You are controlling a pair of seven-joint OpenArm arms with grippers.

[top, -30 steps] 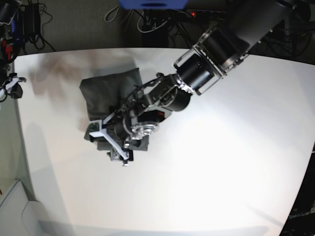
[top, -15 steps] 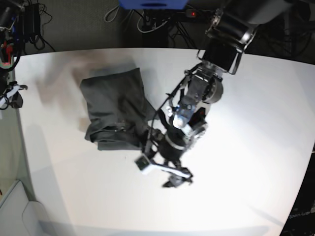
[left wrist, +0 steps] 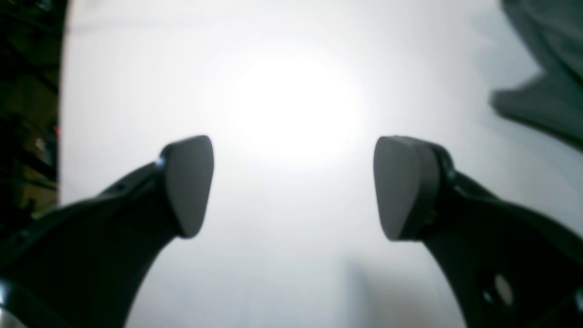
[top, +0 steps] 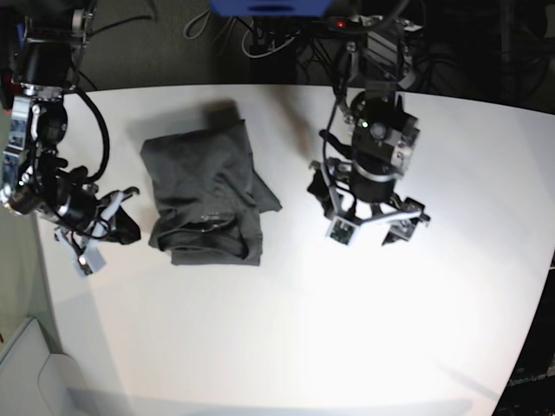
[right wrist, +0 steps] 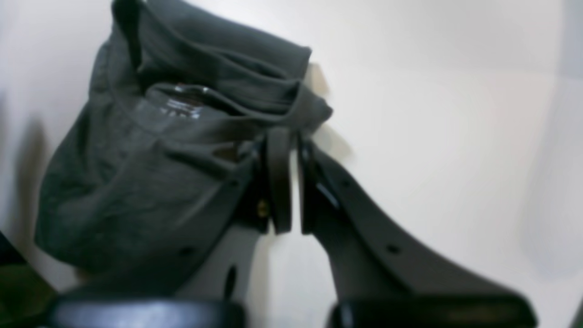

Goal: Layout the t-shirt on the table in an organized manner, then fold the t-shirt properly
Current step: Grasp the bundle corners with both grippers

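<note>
The dark grey t-shirt (top: pixel 204 191) lies bunched in a rough folded bundle on the white table (top: pixel 303 329), left of centre. Its collar and label face the right wrist camera. My right gripper (top: pixel 132 230) sits just left of the bundle's lower left corner, shut. In the right wrist view the right gripper (right wrist: pixel 289 136) has its tips right at a corner of the t-shirt (right wrist: pixel 173 159), and I see no cloth between them. My left gripper (top: pixel 373 232) hangs open over bare table to the right of the shirt. The left gripper (left wrist: pixel 294 182) holds nothing, with the t-shirt (left wrist: pixel 546 91) at the upper right.
Cables and electronics (top: pixel 260 39) crowd the dark floor beyond the table's far edge, under a blue object (top: pixel 269 7). A pale box (top: pixel 26 373) sits off the table's lower left corner. The table's left edge runs close behind my right arm.
My left arm has pulled off the shirt and swung right, staying open. My right arm has come in from the left edge to the shirt's lower left corner.
</note>
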